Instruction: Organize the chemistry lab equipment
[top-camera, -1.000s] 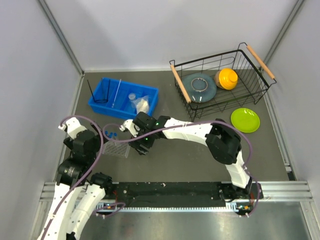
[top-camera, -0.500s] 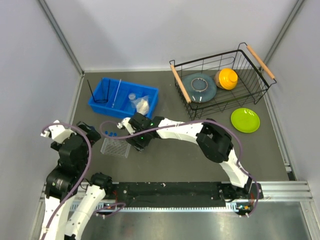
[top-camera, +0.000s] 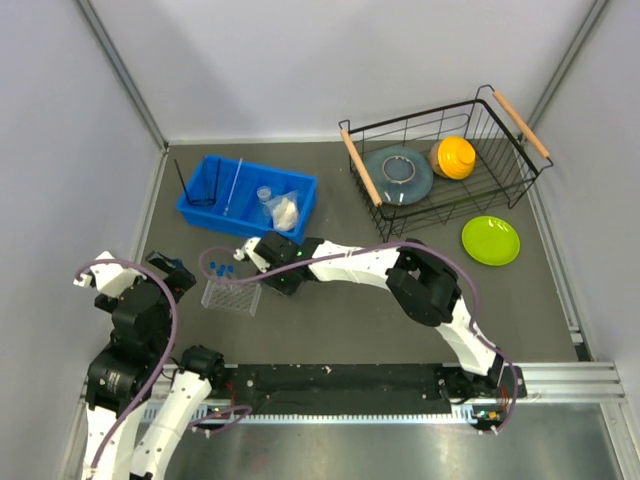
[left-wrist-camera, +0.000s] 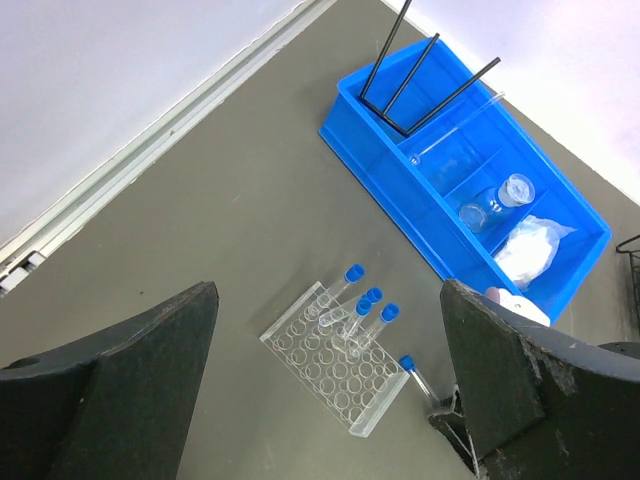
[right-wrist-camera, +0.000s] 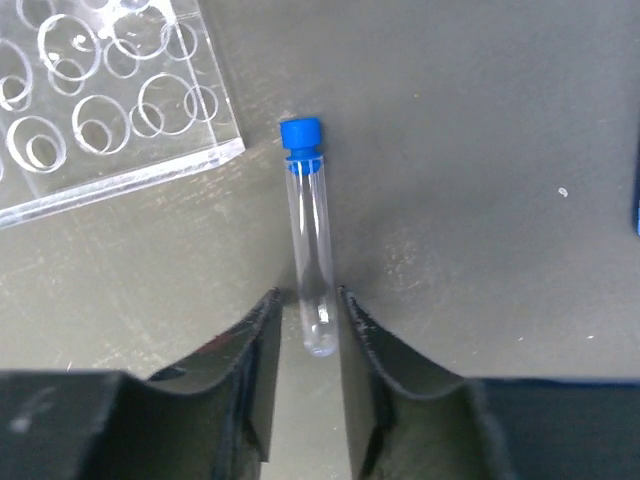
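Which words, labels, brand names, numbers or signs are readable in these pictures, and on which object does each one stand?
None can be read in any view.
White packet in the blue plastic bin: no print shows.
Clear plastic tube rack: holes only, no numbers.
Blue-capped clear test tube: no marks or scale lines.
Black wire basket: no tag or lettering visible.
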